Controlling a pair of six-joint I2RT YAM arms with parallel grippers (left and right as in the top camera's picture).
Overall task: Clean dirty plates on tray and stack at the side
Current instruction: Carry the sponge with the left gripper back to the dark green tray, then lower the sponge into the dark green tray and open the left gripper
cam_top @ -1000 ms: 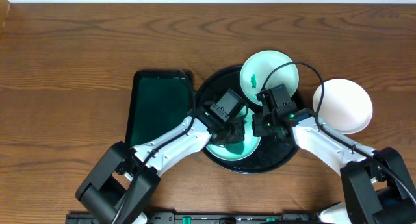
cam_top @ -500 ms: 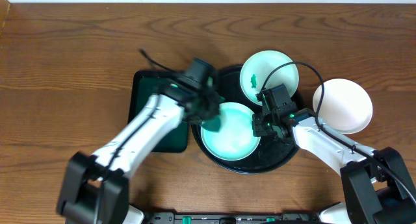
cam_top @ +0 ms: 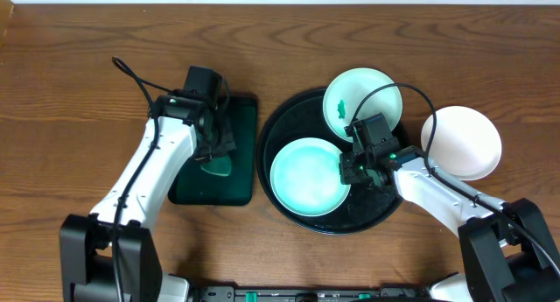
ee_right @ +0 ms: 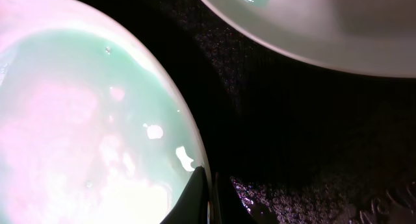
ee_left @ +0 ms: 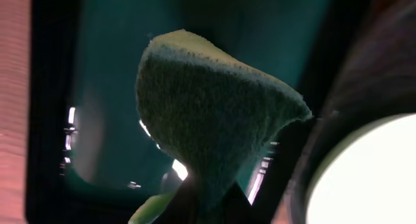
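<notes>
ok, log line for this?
left pincer: shut on green cloth, over green tray | right pincer: shut at front plate rim | smeared plate: on black tray | white plate: on table

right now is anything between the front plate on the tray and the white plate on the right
The right claw and arm, and the tray's raised rim. The smeared plate sits further back, off that line; the right claw is at the front plate's edge.

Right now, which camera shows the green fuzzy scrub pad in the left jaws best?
Left wrist: the green fuzzy scrub pad fills the frame, texture clear, pinched at its narrow middle over the dark green rectangular tray. Overhead shows it only as a small pale wedge under the left arm. Right wrist misses it entirely.
</notes>
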